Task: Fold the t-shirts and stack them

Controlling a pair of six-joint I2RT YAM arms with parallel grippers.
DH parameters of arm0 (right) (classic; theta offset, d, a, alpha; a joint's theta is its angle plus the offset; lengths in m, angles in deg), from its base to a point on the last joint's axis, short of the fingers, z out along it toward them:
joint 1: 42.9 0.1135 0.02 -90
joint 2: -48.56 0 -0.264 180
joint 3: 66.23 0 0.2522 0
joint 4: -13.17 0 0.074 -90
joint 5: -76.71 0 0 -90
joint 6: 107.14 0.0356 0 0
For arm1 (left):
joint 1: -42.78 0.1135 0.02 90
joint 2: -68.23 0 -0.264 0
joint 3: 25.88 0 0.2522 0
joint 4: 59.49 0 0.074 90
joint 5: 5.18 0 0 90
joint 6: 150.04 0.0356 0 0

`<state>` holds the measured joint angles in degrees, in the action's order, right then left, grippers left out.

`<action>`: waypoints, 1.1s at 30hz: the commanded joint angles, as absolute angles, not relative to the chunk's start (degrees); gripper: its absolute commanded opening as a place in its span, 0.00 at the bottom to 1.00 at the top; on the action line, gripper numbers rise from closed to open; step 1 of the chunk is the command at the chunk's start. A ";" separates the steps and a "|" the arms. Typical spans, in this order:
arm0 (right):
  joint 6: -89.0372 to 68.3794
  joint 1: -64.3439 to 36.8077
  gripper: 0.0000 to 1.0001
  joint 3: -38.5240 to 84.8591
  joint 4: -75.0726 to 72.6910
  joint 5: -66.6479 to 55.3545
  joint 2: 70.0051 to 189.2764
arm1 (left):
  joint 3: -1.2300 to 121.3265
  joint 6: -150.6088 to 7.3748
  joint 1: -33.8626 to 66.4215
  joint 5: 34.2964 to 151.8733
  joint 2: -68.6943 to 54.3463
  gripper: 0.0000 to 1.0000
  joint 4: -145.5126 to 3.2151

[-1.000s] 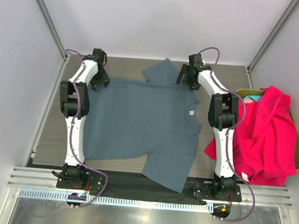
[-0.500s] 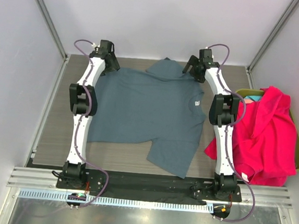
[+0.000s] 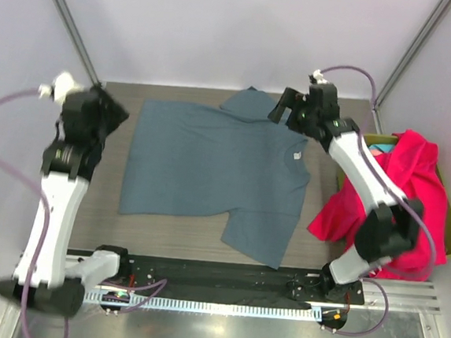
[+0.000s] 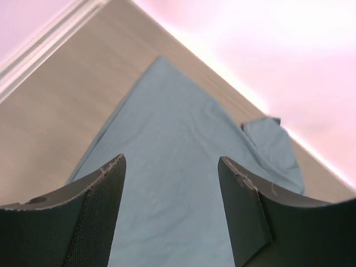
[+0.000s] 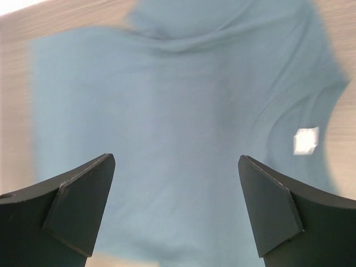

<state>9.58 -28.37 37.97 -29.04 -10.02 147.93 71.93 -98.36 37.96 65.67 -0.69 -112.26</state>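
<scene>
Slate grey-blue cloth t-shirt (image 3: 210, 164) lies spread flat. Near it, left end effector (image 4: 171, 161) is partly open and right end effector (image 5: 175, 160) gapes wide, both empty.

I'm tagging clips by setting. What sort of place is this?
Probably a robot lab test cell, not a home: plain white panel walls, metal frame posts, and a wood-grain tabletop where a slate grey-blue cloth t-shirt lies spread out.
</scene>
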 commanded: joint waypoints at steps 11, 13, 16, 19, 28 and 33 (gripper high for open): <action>24.16 -13.98 0.98 -12.99 -22.83 -15.04 107.64 | 24.72 -122.88 39.18 66.98 25.53 0.68 -122.84; 23.81 -13.98 0.98 -15.45 -23.62 -14.52 105.52 | 22.26 -123.23 39.35 66.81 23.33 0.68 -121.16; 23.90 -13.98 0.98 -17.04 -24.58 -11.73 104.11 | 19.45 -123.14 39.61 65.67 21.04 0.68 -116.07; 23.81 -13.89 0.98 -18.01 -24.94 -11.00 102.97 | 18.21 -122.79 41.10 64.79 18.58 0.67 -113.51; 20.39 -13.98 0.98 -18.45 -27.14 -11.27 102.78 | 12.50 -123.23 45.42 65.48 18.83 0.65 -109.47; 18.45 -13.89 0.98 -18.01 -27.14 -10.21 105.07 | 9.15 -125.78 45.50 66.27 22.61 0.64 -110.08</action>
